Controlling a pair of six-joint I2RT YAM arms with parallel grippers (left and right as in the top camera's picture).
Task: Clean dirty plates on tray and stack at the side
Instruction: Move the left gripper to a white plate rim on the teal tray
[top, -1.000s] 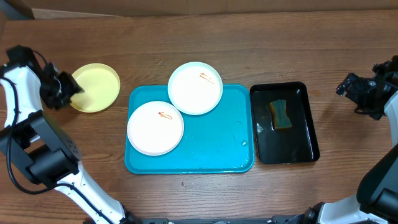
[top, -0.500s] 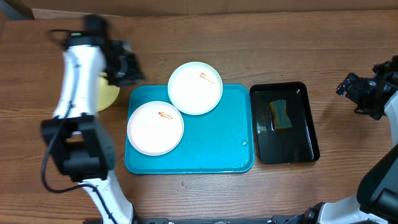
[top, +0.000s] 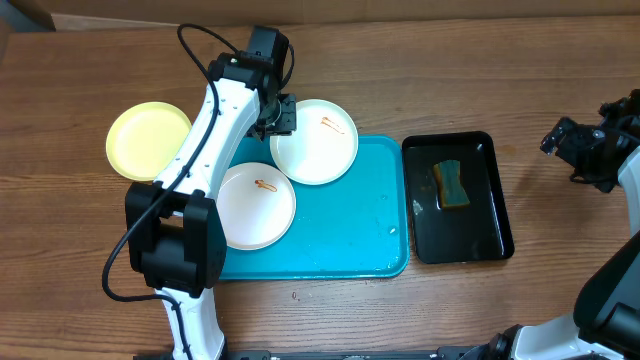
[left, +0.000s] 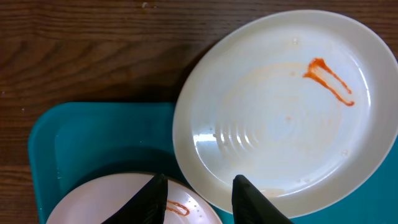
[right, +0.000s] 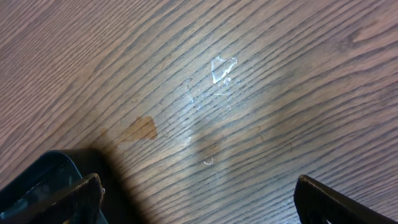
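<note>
Two white dirty plates carry orange smears. One (top: 314, 141) (left: 280, 112) lies across the far rim of the turquoise tray (top: 350, 250) (left: 93, 143). The other (top: 250, 205) (left: 112, 199) lies on the tray's left side. A pale yellow plate (top: 148, 140) rests on the table left of the tray, with no smear visible. My left gripper (top: 275, 118) (left: 202, 202) hovers over the far white plate's left rim, its fingers partly apart with nothing between them. My right gripper (top: 575, 150) (right: 199, 199) stands wide open over bare wood at the right edge.
A narrow black tray (top: 458, 240) (right: 37, 186) right of the turquoise tray holds a wet sponge (top: 451, 185). The left arm stretches from the near left across the left white plate. Small water drops (right: 217, 74) lie on the wood.
My left arm has swung right, from the yellow plate to the far white plate's left rim, and its jaws have narrowed. The yellow plate stays on the table. The right arm has not moved.
</note>
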